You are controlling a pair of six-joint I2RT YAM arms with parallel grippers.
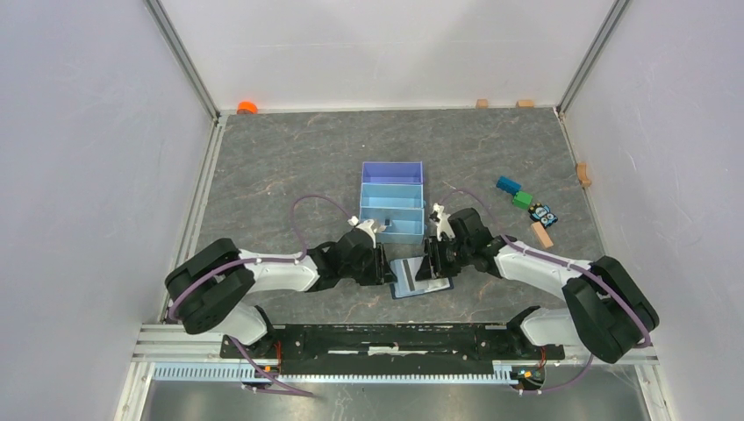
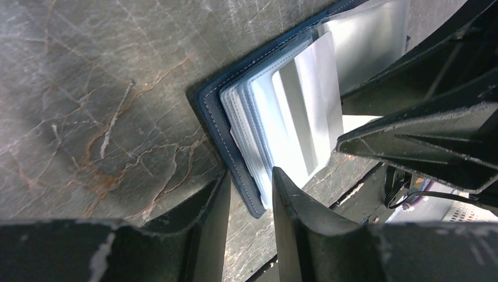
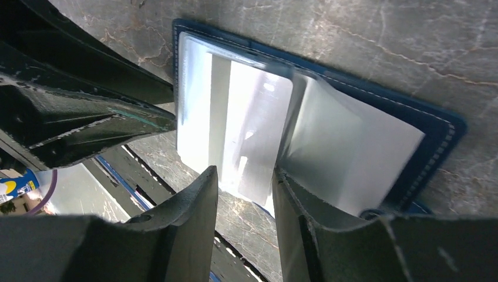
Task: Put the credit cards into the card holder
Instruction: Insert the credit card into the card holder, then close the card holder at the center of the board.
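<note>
The soft navy-blue folding card holder (image 3: 441, 126) lies open; a thin pale credit card (image 3: 235, 117) seems partly sleeved. The left pincer (image 2: 249, 179) and right pincer (image 3: 245, 171) stand narrow, grip unclear; seating remains.

- Card holder (image 2: 210, 114), just ahead of the left gripper (image 2: 249, 179): navy, leather-like cover, matt and finely grained, with pale stitching along its edge.
- Its inner sleeves (image 2: 258, 111): clear plastic, glossy, catching glare.
- Credit card (image 2: 308, 97) beyond the fingertips: smooth and pale, with a soft sheen.
- The gripper's fingers (image 2: 205, 217): black hard plastic, matt, scuffed pale at the edges.
- Table (image 2: 88, 88) beneath: grey, veined, stone-look, dull sheen.
</note>
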